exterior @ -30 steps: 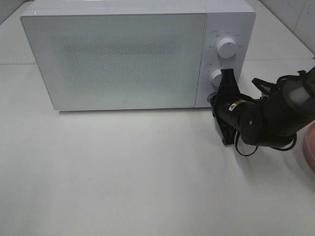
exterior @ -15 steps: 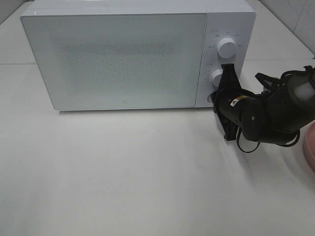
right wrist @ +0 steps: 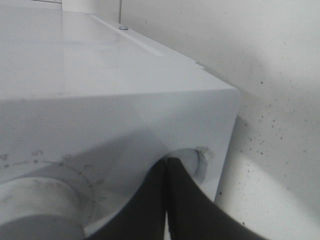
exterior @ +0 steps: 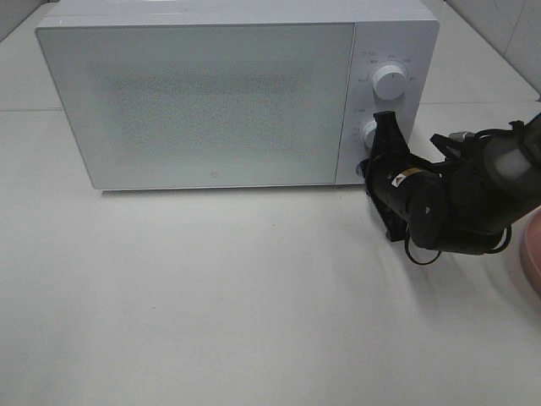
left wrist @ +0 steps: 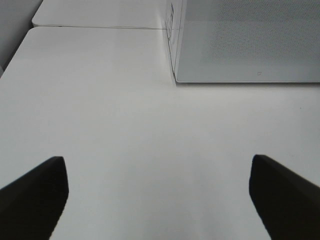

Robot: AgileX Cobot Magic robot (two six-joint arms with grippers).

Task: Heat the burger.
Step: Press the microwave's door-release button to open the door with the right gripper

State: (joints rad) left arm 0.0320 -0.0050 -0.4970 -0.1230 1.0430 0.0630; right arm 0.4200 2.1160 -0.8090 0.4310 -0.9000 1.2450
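Inspecting the scene, you have a white microwave (exterior: 211, 101) with its frosted door (exterior: 203, 101) closed, and no view shows the burger, so you cannot tell where it is. Your right gripper (right wrist: 167, 162) is at the microwave's control panel (exterior: 385, 51), its fingers pressed together with nothing between them. In the right wrist view, their tip meets a small round button (right wrist: 195, 162) near the panel's outer corner, beside the lower knob (exterior: 369, 133). The upper knob (exterior: 390, 82) is untouched. Your left gripper (left wrist: 156, 160) has its fingers spread wide and holds nothing, over the bare table (left wrist: 125, 125) off the microwave's front corner farthest from the panel. A pink plate (exterior: 532, 254) sits on the panel side of the microwave, well clear of it.
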